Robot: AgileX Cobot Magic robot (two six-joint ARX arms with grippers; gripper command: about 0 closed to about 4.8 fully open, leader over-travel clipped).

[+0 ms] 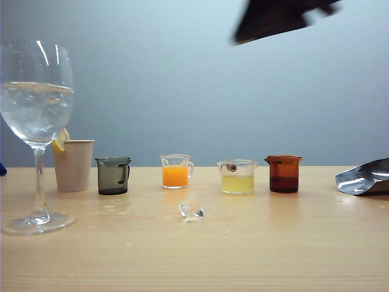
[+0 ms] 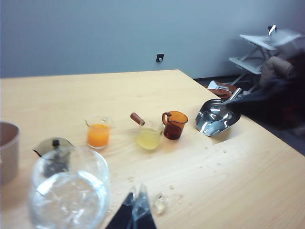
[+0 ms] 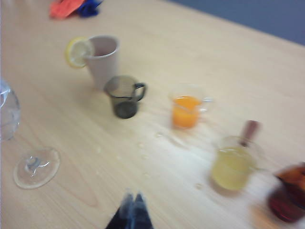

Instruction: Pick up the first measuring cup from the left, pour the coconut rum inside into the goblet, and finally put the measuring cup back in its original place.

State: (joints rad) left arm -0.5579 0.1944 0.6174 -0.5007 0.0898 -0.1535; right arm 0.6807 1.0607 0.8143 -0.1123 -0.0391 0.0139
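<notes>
The smoky dark-grey measuring cup [image 1: 113, 175] [image 3: 125, 97] stands upright on the table, first from the left in the row of cups, with nothing touching it. In the left wrist view the measuring cup [image 2: 53, 149] is partly behind the goblet's bowl. Whether it holds coconut rum I cannot tell. The tall goblet [image 1: 36, 109] [image 2: 69, 191] stands at the left with clear liquid in its bowl. Only the goblet's foot and bowl edge [image 3: 36, 167] show in the right wrist view. My left gripper [image 2: 137, 194] is shut and empty above the table beside the goblet. My right gripper [image 3: 133, 196] is shut and empty, well back from the cups.
A beige paper cup [image 1: 74, 164] with a lemon slice stands beside the measuring cup. To the right stand an orange-liquid cup [image 1: 175, 171], a pale yellow one [image 1: 237, 176] and an amber-brown one [image 1: 284, 174]. An ice cube [image 1: 191, 211] and a silver scoop [image 1: 364, 177] lie on the table. A blurred dark arm [image 1: 279, 18] hangs high at right.
</notes>
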